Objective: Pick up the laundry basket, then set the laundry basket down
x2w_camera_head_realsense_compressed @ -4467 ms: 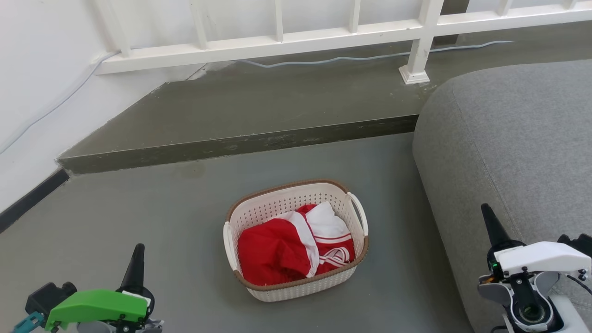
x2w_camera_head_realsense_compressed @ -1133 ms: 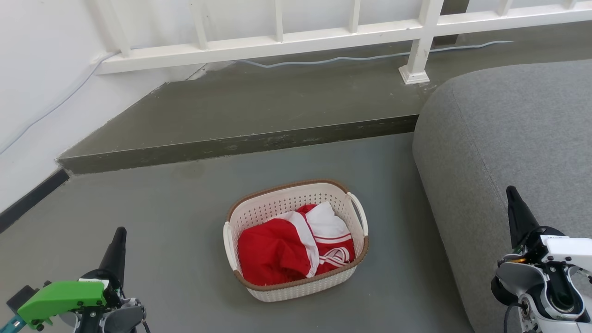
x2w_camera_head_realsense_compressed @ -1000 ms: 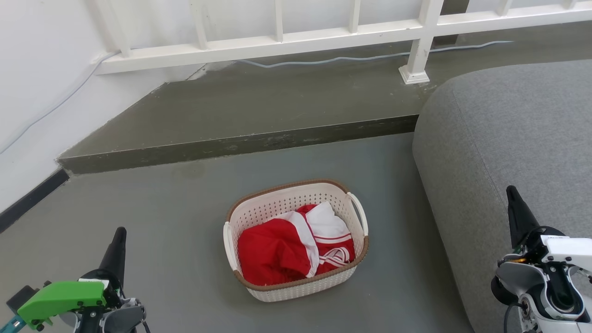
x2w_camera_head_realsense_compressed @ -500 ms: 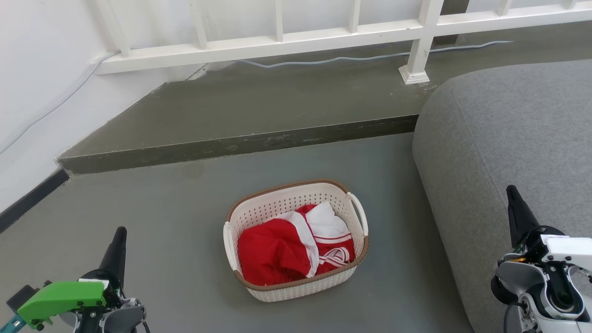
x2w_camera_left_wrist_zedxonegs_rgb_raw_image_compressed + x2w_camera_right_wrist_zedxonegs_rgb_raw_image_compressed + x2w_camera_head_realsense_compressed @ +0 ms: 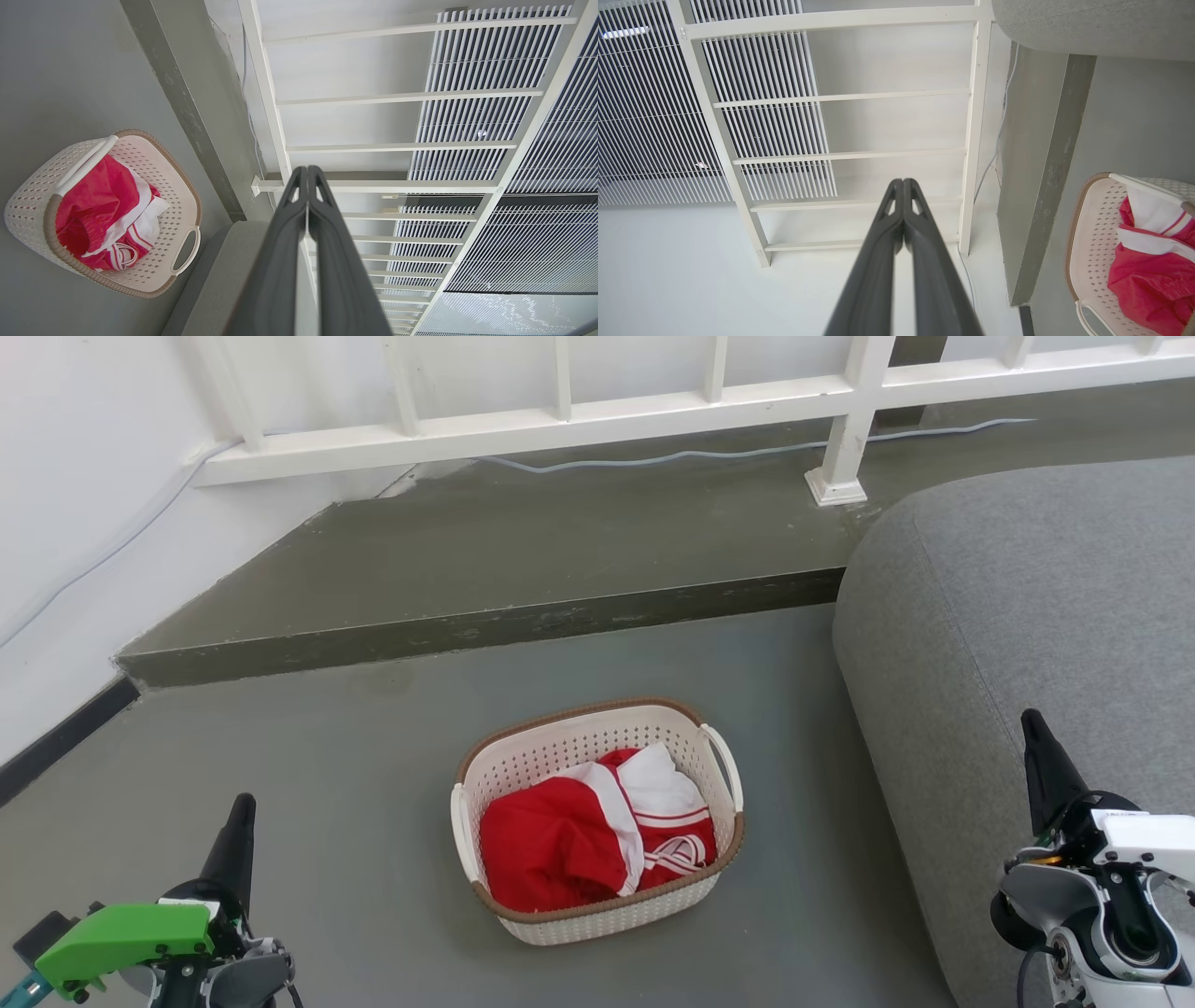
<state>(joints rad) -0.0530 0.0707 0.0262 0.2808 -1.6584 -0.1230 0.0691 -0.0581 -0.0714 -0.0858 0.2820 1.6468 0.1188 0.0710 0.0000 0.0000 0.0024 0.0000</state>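
The laundry basket stands on the grey floor in the middle of the head view, cream-white and perforated with a brown rim and white side handles; red and white clothing lies inside. It also appears at the left of the left wrist view as the basket and at the right edge of the right wrist view as the basket. My left gripper is at the lower left, well apart from the basket, fingers pressed together and empty. My right gripper hangs at the lower right over the sofa, also shut and empty.
A grey sofa fills the right side close to the basket. Behind the basket a raised concrete step runs across, with a white railing and a pale cable beyond. A white wall borders the left.
Since 4.5 s ago, the left gripper shifted left and up, the right gripper shifted right and up. Over the last second nothing has moved.
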